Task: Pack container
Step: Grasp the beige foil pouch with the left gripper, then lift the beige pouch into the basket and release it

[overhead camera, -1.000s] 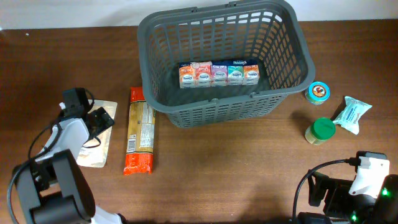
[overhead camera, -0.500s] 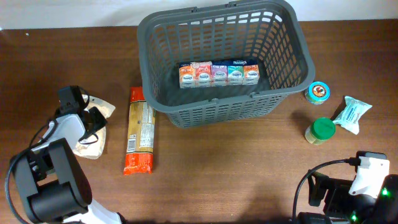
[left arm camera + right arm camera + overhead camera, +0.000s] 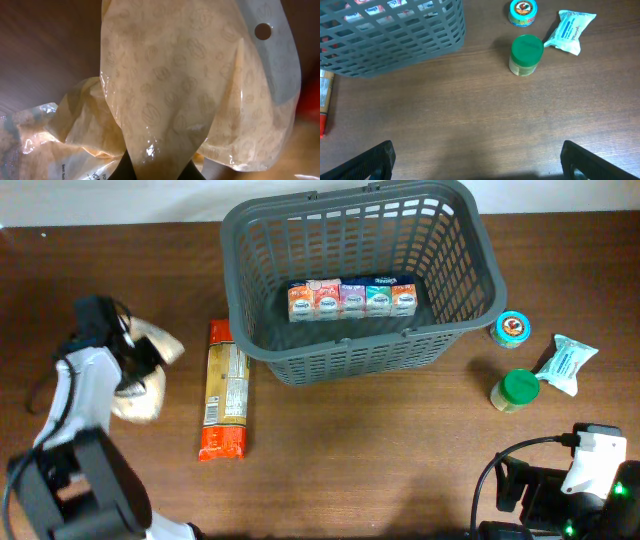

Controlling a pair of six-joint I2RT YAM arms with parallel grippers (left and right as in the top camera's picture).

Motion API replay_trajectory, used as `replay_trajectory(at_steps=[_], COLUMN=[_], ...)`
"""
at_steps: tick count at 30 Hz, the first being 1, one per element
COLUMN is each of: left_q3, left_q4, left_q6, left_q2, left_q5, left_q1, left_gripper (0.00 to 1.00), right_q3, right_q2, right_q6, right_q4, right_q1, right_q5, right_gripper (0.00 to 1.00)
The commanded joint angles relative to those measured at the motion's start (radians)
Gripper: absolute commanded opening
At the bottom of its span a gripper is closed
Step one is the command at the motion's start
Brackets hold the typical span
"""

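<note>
Left tool (image 3: pixel 156 172) pinching beige pouch (image 3: pixel 190 85), arm stretched left of container (image 3: pixel 350 210), right tool (image 3: pixel 476 165) wide

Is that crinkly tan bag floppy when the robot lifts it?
Probably floppy: the tan bag folds and creases where the left gripper pinches it. Likely slippery too, since its film looks shiny.

The brown desk (image 3: pixel 350 440) carries the container (image 3: pixel 345 352), a long orange packet (image 3: pixel 224 390) left of it, and a green-lidded jar (image 3: pixel 517 389), round tin (image 3: pixel 512 327) and white pouch (image 3: pixel 566 364) right of it.
</note>
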Motion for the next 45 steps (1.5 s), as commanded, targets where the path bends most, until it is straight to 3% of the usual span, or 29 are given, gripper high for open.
replay_trajectory(at_steps=[1,4,5,8,13,17,21,24,27,30,40,45], left_q3=[0.232,0.356,0.432,0.537,0.590,0.590,0.590,0.590,0.590,0.590,0.590,0.590], left_q4=[0.011,-0.007,-0.009,-0.008,0.064,0.108,0.145,0.164,0.161,0.156,0.054,0.040], left_q6=[0.132,0.241,0.333,0.433,0.518,0.484,0.221,-0.112,-0.423,-0.618,-0.811,-0.953], left_q2=[-0.230,-0.302,-0.328,-0.337,-0.307,-0.238,-0.134,-0.053,0.005,0.034,0.034,0.034], left_q5=[-0.004,0.027,0.077,0.101,0.100,0.097,0.061,-0.068,-0.086,-0.084,-0.082,0.034], left_q1=[-0.055,-0.128,-0.192,-0.320,-0.560,-0.700,-0.769,-0.794,-0.798,-0.798,-0.825,-0.825], left_gripper=[0.02,0.02,0.02,0.02,0.02,0.02,0.02,0.01,0.02,0.02,0.02,0.02], right_q3=[-0.002,-0.002,-0.002,-0.002,-0.002,-0.002,-0.002,-0.002,-0.002,-0.002,-0.002,-0.002], right_q2=[0.003,0.003,0.003,0.003,0.003,0.003,0.003,0.003,0.003,0.003,0.003,0.003], right_q6=[-0.007,-0.007,-0.007,-0.007,-0.007,-0.007,-0.007,-0.007,-0.007,-0.007,-0.007,-0.007], right_q4=[0.003,0.003,0.003,0.003,0.003,0.003,0.003,0.003,0.003,0.003,0.003,0.003], right_q1=[0.005,0.005,0.005,0.005,0.005,0.005,0.005,0.005,0.005,0.005,0.005,0.005], right_q5=[-0.005,-0.005,-0.005,-0.005,-0.005,-0.005,-0.005,-0.005,-0.005,-0.005,-0.005,-0.005], right_gripper=[0.99,0.99,0.99,0.99,0.99,0.99,0.99,0.99,0.99,0.99,0.99,0.99])
